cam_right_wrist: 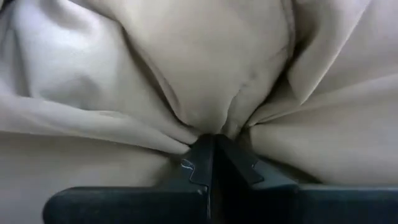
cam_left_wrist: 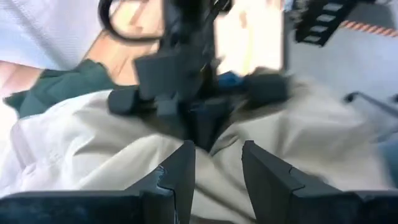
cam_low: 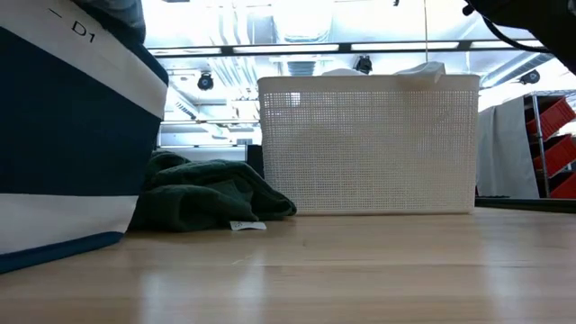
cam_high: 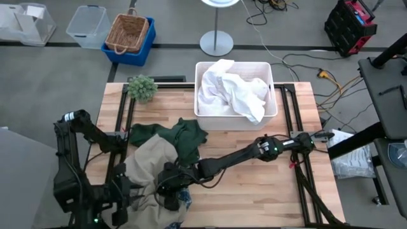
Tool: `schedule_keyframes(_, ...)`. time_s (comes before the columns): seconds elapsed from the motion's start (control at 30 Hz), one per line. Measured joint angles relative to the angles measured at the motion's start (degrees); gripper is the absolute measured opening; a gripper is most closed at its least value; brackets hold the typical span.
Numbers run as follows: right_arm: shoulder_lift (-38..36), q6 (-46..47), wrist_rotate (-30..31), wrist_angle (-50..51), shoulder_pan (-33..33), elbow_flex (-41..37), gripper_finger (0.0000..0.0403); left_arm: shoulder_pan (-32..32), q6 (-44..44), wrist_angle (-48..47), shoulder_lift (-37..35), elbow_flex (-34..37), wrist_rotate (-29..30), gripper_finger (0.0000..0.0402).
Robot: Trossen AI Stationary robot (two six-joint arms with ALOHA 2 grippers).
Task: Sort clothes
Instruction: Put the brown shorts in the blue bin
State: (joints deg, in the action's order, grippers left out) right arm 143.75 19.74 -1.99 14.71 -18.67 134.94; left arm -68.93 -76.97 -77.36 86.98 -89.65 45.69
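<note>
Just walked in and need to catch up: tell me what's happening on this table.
The robot is sorting clothes. Its right gripper, reaching across to the table's front left, is shut on the khaki tan garment. The left gripper hovers open right beside it over the same fabric. A dark green garment lies behind it, and white clothes already fill the white bin.

Both arms [cam_high: 235, 159] dark, near black, built from slim tube links and thicker joint blocks. Black cables loop along left arm [cam_high: 76, 137]. Left gripper [cam_left_wrist: 216, 163]: two flat dark fingers with stepped, notched inner edges. Right gripper [cam_right_wrist: 211, 160]: same dark fingers, toothed inner edges, on wide black crossbar.
</note>
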Motion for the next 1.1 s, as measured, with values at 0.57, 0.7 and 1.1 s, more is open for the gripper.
schedule_keyframes(0.57, -6.7, 0.1, 13.6, 0.4, 2.0, -0.2, 0.0013, -2.6, -11.2, 47.6, 0.0, 29.1, -13.2, 0.0027)
schedule_keyframes(0.7, -5.8, 2.5, 11.3, -1.6, 4.3, -0.3, 0.0013, -2.5, -12.1, 47.0, -0.1, 29.1, -13.5, 0.0011)
schedule_keyframes(1.1, 0.5, 5.8, -6.8, -6.1, 4.6, -0.3, 0.0012, -2.4, -12.0, 24.1, -0.1, 12.3, -13.3, 0.0004)
